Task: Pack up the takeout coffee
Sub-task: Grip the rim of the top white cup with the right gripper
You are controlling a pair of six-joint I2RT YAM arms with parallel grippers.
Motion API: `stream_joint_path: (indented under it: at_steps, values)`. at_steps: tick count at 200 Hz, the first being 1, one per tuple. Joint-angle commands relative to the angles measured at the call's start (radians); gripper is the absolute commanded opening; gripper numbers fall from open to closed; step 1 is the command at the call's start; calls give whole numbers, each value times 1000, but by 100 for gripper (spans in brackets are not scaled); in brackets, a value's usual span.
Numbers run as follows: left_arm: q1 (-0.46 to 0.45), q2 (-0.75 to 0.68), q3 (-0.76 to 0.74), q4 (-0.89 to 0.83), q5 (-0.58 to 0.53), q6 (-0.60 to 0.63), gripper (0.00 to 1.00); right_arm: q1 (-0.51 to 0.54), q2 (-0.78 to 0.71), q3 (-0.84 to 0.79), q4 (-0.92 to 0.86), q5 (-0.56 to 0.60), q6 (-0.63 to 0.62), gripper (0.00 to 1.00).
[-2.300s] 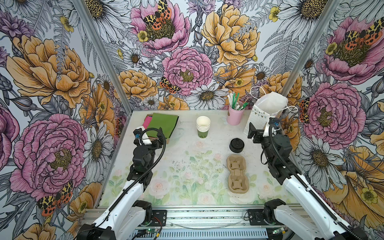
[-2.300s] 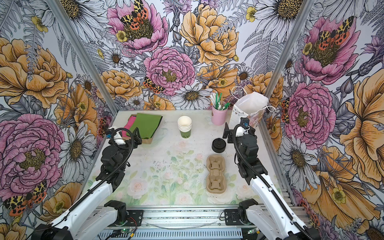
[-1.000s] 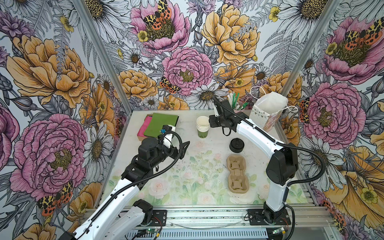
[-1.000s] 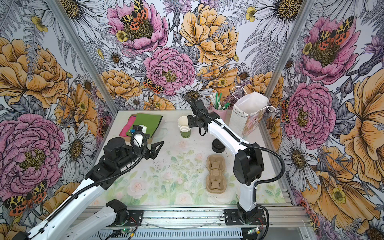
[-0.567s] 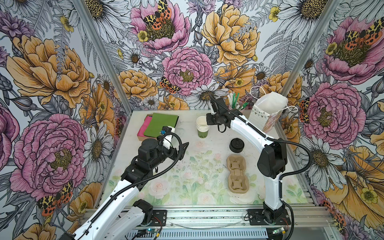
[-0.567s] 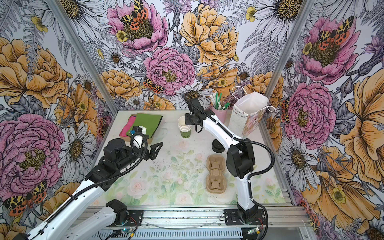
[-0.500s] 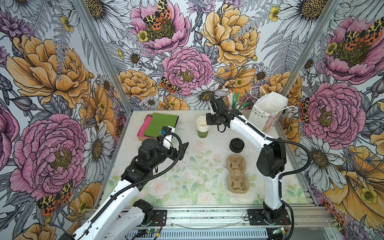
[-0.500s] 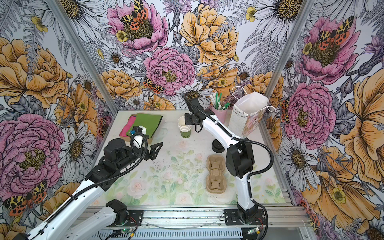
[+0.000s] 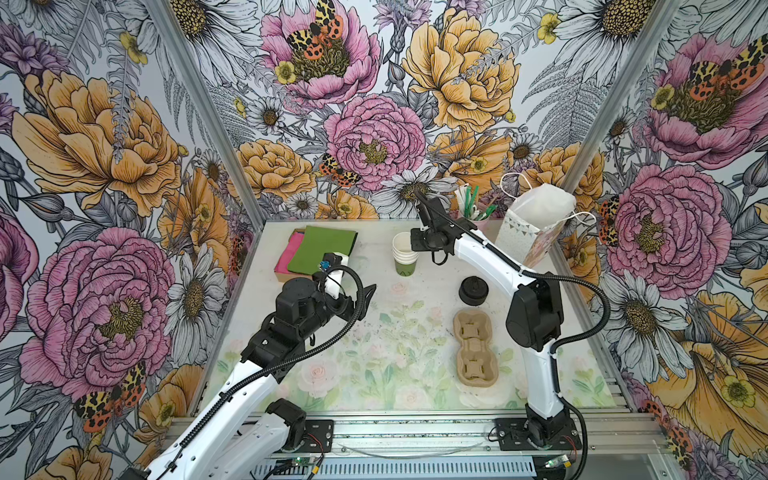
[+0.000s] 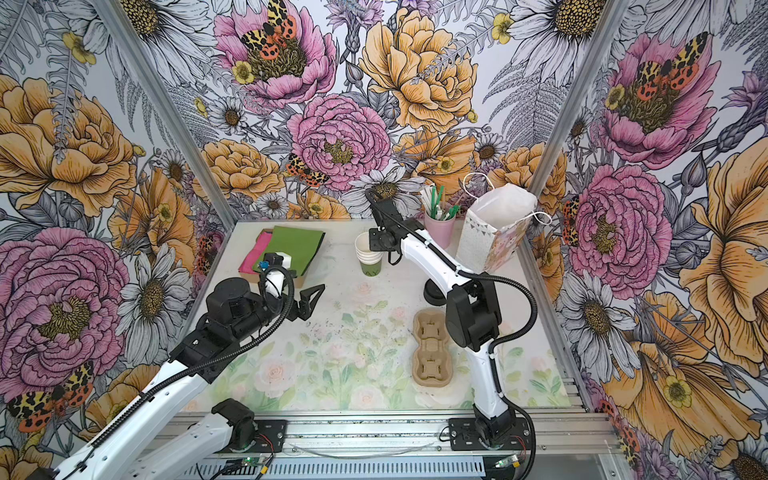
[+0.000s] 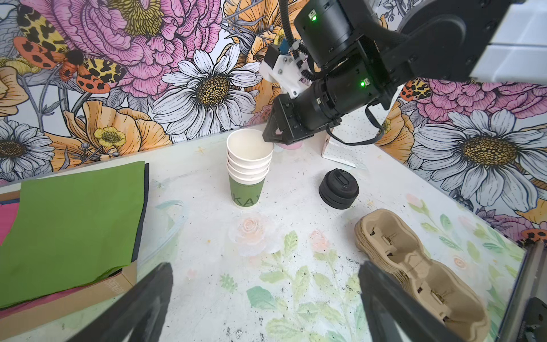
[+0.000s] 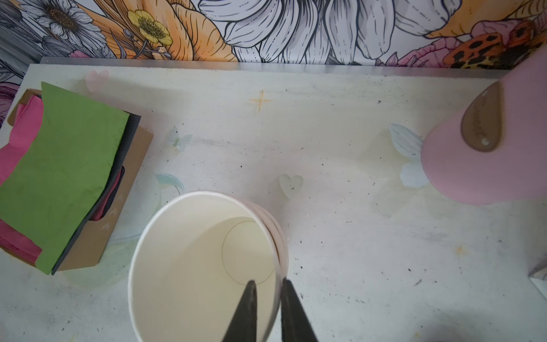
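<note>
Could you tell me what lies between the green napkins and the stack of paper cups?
Only bare tabletop separates the flat green paper napkins from the stacked white-and-green paper cups, as the left wrist view shows.

White-and-green stacked paper cups (image 9: 405, 258), black round plastic lids (image 9: 473, 289), tan pulp cup carrier (image 9: 476, 349), green paper napkin (image 9: 328, 249), pastel floral-print tabletop (image 9: 374, 374)

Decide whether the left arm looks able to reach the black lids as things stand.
Probably yes: bare table lies between the open left gripper and the black lids; the right arm passes close by.
</note>
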Motion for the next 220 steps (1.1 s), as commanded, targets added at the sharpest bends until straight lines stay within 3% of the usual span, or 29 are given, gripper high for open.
stream_joint_path:
  at_steps: [1,60,220]
  values:
    - [-6,-12,-12,-4,-21,12,99,-6,29,38,-1,18,13,13]
    - [-6,-13,-12,-9,-26,12,99,-11,40,46,0,7,16,0]
    - [-5,-26,-15,-11,-39,10,99,-22,-2,88,0,-86,40,0]
